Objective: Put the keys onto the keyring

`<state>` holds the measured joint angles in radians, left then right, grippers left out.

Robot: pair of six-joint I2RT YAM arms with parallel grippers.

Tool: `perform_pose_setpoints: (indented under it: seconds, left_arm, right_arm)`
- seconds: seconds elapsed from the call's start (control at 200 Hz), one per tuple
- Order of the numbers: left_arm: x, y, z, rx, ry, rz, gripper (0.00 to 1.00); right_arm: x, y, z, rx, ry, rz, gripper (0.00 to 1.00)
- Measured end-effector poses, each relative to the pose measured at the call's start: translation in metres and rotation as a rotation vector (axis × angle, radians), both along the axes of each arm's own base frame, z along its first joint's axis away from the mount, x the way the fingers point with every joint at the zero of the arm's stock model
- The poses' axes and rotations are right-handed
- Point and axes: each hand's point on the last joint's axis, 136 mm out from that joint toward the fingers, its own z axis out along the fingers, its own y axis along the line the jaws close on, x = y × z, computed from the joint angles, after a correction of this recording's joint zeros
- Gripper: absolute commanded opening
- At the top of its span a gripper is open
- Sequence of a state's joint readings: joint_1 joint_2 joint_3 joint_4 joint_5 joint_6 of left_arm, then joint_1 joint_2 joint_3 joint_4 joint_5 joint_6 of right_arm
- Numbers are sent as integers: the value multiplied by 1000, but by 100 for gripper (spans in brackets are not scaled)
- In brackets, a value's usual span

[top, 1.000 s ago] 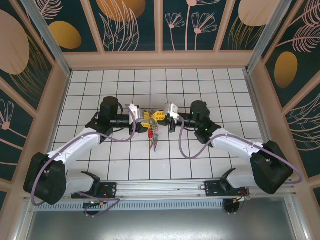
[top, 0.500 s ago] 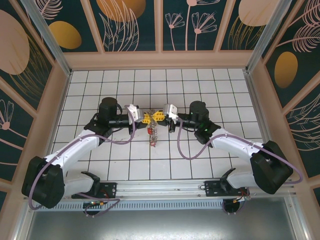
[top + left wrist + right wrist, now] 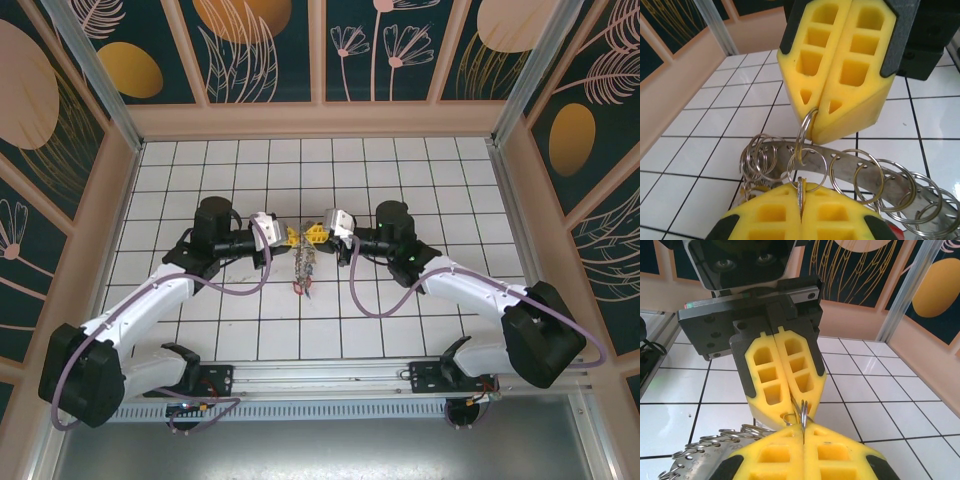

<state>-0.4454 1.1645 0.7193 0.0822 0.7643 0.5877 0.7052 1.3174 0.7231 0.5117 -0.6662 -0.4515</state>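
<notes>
- The left gripper [image 3: 800, 194] is clenched. Its yellow, hollow-celled pads [image 3: 765, 220] pinch a thin metal edge in their seam. This looks like the lower split ring [image 3: 807, 170], though it could be a key blade.
- The right gripper [image 3: 819, 122] is clenched too. It nips the upper split ring [image 3: 806, 131], which stands tilted on edge out of its fingertip seam.
- The two grippers face each other tip to tip above the white tiled desk [image 3: 250, 330], so neither arm is nearer the work. The two rings cross in the narrow gap between them, and I cannot tell whether they are linked.
- The keyring [image 3: 840, 169] lies just beneath that gap. It is a flat grey metal band punched with small holes, and its long run curves crosswise to the line joining the grippers.
- Many shiny wire rings hang through the band's holes, crowded close together.
- The keys [image 3: 304, 268] dangle in a bunch below the meeting point, with a red head at the low end.
- The coming move likely depends on lining the held ring up with one hole of the band just below it.
</notes>
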Motion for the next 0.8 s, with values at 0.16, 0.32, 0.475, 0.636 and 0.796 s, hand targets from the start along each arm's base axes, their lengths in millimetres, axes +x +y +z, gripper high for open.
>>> perform_pose_setpoints:
  seconds: [0.16,0.32,0.475,0.636,0.796]
  left_arm:
    - [3,6,-1,41,-42,33,0]
    - [2,10,4,59,-103,37,0]
    - [3,14,9,80,-163,49,0]
    - [6,19,14,114,-236,70,0]
    - [8,22,11,175,-296,67,0]
  right_arm:
    - [0,2,-1,-33,9,7,0]
    - [3,6,-4,-67,20,11,0]
    - [5,14,-14,-121,41,19,0]
    - [6,21,-23,-161,54,20,0]
    - [7,24,-27,-173,59,8,0]
